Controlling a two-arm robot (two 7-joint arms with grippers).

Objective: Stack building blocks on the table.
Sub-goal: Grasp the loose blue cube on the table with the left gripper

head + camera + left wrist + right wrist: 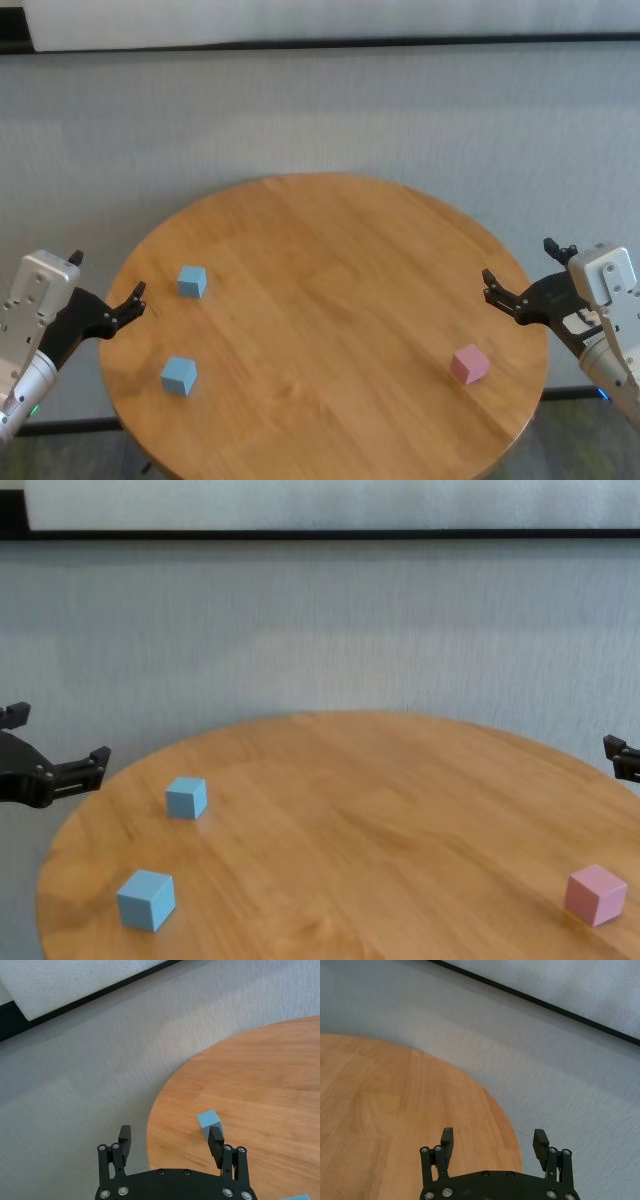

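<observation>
3 blocks sit apart on the round bench (pixel 330 260), none stacked. The farther blue block (pixel 192 281) and the nearer blue block (pixel 179 375) lie on the left side; the pink block (pixel 469 364) lies near the right edge. The left tool (pixel 108 289) hangs at the left rim, jaws wide and empty (the right tool (pixel 518 272) likewise at the right rim).
</observation>
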